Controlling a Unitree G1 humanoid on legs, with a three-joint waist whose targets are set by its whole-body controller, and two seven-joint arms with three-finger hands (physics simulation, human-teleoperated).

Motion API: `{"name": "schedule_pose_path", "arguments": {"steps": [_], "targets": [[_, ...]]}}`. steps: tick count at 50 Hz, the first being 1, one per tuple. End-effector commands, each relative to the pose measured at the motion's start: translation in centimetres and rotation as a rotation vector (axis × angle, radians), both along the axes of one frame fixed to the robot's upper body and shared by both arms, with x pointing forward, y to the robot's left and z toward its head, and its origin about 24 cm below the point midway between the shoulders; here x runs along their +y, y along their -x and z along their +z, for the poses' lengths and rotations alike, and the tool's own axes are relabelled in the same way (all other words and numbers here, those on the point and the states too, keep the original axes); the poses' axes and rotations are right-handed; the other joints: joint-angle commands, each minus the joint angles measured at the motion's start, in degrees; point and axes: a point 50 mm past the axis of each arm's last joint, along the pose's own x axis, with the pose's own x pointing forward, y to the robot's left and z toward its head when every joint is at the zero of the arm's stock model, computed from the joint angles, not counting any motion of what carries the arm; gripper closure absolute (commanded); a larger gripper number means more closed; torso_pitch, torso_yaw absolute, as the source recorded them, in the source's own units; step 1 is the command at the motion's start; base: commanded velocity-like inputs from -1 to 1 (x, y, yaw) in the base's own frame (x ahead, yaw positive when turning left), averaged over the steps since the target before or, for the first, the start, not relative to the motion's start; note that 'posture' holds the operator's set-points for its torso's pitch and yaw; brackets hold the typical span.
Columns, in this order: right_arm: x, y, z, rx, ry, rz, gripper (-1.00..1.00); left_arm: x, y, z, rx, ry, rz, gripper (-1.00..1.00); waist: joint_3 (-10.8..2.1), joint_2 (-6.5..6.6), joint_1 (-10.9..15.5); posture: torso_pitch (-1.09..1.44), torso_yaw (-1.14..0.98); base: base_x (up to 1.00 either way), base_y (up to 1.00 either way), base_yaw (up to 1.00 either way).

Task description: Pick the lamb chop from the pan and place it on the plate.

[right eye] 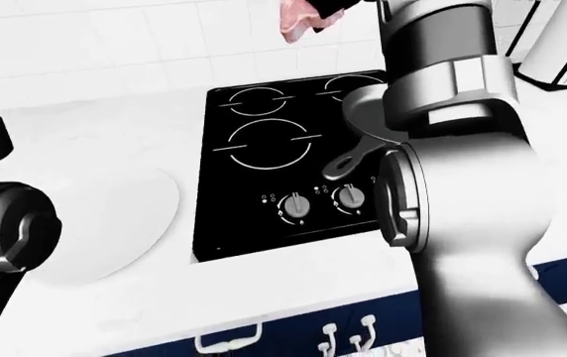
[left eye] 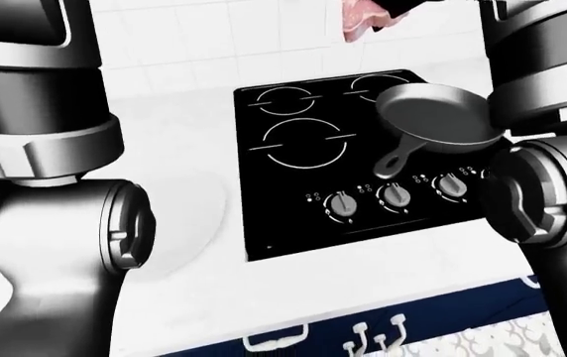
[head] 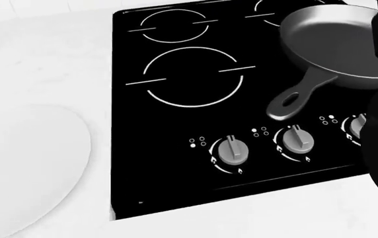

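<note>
The lamb chop [left eye: 361, 21] was up in the air at the top edge of the left-eye view, well above the pan [left eye: 437, 117] and no longer in it. Only its lower pink part showed; the rest was cut off by the edge of the view, so its long axis and the way it pointed could not be told. A dark shape, the right robot hand [left eye: 403, 9], touched the chop just beside it on the right. It appeared to hold the chop, but how far its fingers were closed could not be seen.

Below this robot hand the pan stood empty on the black stove [head: 176, 124], over the lower right burner, with its handle pointing down and to the left toward the knobs [head: 232, 151]. Farther left of the robot hand and lower, the white plate [head: 37, 163] lay on the white table [right eye: 85, 126], just beside the left edge of the stove, with nothing on it. The left robot hand was not visible; only the left arm [left eye: 46, 186] filled the left side of the left-eye view.
</note>
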Motion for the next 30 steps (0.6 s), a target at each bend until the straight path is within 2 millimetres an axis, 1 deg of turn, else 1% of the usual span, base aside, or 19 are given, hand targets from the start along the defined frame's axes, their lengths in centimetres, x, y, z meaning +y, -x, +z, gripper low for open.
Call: {"name": "schedule_pose_path", "arguments": {"steps": [1, 2, 3, 4, 5, 6, 8, 11, 12, 15, 18, 19, 20, 21, 23, 24, 25, 26, 30], "targets": [[0.56, 1.24, 2.84, -0.109, 0.005, 0.028, 1.0, 0.18, 0.95, 1.48, -0.075, 0.0, 0.013, -1.0, -1.62, -0.26, 0.2, 0.0, 0.0, 0.0, 0.3, 0.0], [0.44, 1.25, 2.82, -0.11, 0.003, 0.026, 1.0, 0.13, 1.02, 1.55, -0.076, 0.0, 0.011, -1.0, -1.48, 0.97, 0.0, 0.0, 0.0, 0.0, 0.3, 0.0], [0.43, 1.22, 2.75, -0.11, 0.003, 0.026, 1.0, 0.12, 1.01, 1.51, -0.075, -0.001, 0.011, -1.0, -1.73, 2.75, -0.3, 0.0, 0.0, 0.0, 0.3, 0.0], [0.47, 1.22, 2.71, -0.109, 0.001, 0.028, 1.0, 0.1, 1.01, 1.49, -0.075, -0.003, 0.012, -1.0, -2.24, 5.15, -0.3, 0.0, 0.0, 0.0, 0.3, 0.0], [0.48, 1.2, 2.69, -0.109, 0.001, 0.028, 1.0, 0.1, 1.02, 1.53, -0.075, -0.003, 0.012, -1.0, -1.63, 2.04, -0.4, 0.0, 0.0, 0.0, 0.3, 0.0], [0.49, 1.15, 2.62, -0.109, 0.001, 0.029, 1.0, 0.13, 1.04, 1.57, -0.076, -0.002, 0.013, -1.0, -1.62, 2.97, -0.7, 0.0, 0.0, 0.0, 0.3, 0.0], [0.54, 1.12, 2.61, -0.108, 0.0, 0.031, 1.0, 0.11, 1.02, 1.52, -0.075, -0.003, 0.012, -1.0, -2.0, 1.93, -0.7, 0.0, 0.0, 0.0, 0.3, 0.0], [0.62, 1.16, 2.7, -0.109, 0.001, 0.031, 1.0, 0.2, 1.04, 1.56, -0.076, -0.001, 0.013, -1.0, -1.52, 0.32, -0.9, 0.0, 0.0, 0.0, 0.3, 0.0], [0.63, 1.18, 2.72, -0.109, 0.001, 0.031, 1.0, 0.22, 1.07, 1.58, -0.077, 0.0, 0.013, -1.0, -1.33, -0.02, -1.0, 0.0, 0.0, 0.0, 0.3, 0.0], [0.67, 1.18, 2.73, -0.11, 0.002, 0.031, 1.0, 0.35, 1.13, 1.69, -0.078, 0.001, 0.015, -1.0, -1.32, -1.14, -1.2, 0.0, 0.0, 0.0, 0.3, 0.0], [0.7, 1.24, 2.86, -0.109, 0.002, 0.033, 1.0, 0.4, 1.16, 1.75, -0.079, 0.001, 0.016, -1.0, -1.38, -2.96, -1.0, 0.0, 0.0, 0.0, 0.3, 0.0], [0.7, 1.21, 2.81, -0.109, 0.002, 0.033, 1.0, 0.4, 1.15, 1.78, -0.08, 0.001, 0.017, -1.0, -1.47, -4.04, -0.8, 0.0, 0.0, 0.0, 0.31, 0.0], [0.69, 1.21, 2.81, -0.109, 0.003, 0.033, 1.0, 0.39, 1.15, 1.79, -0.08, 0.001, 0.016, -1.0, -1.95, -5.93, -0.6, 0.0, 0.0, 0.0, 0.31, 0.0], [0.69, 1.18, 2.75, -0.109, 0.002, 0.034, 1.0, 0.37, 1.16, 1.78, -0.08, 0.001, 0.016, -1.0, -1.57, -4.23, -0.7, 0.0, 0.0, 0.0, 0.37, 0.0], [0.65, 1.14, 2.64, -0.109, 0.001, 0.034, 1.0, 0.32, 1.18, 1.78, -0.08, 0.0, 0.016, -1.0, -2.36, -5.34, -0.2, 0.0, 0.0, 0.0, 0.44, 0.0], [0.63, 1.16, 2.65, -0.109, 0.001, 0.034, 1.0, 0.31, 1.18, 1.81, -0.08, 0.0, 0.015, -1.0, -2.71, -5.17, -0.1, 0.0, 0.0, 0.0, 0.43, 0.0], [0.59, 1.21, 2.75, -0.109, 0.001, 0.033, 1.0, 0.28, 1.17, 1.81, -0.08, -0.001, 0.015, -1.0, -3.44, -4.47, 0.2, 0.0, 0.0, 0.0, 0.44, 0.0], [0.57, 1.2, 2.72, -0.11, 0.001, 0.032, 1.0, 0.25, 1.17, 1.81, -0.08, -0.001, 0.015, -1.0, -3.39, -4.4, 0.3, 0.0, 0.0, 0.0, 0.44, 0.0], [0.66, 1.17, 2.67, -0.109, 0.001, 0.035, 1.0, 0.26, 1.27, 1.91, -0.081, -0.001, 0.015, -1.0, -2.57, -2.07, 0.7, 0.0, 0.0, 0.0, 0.45, 0.0]]}}
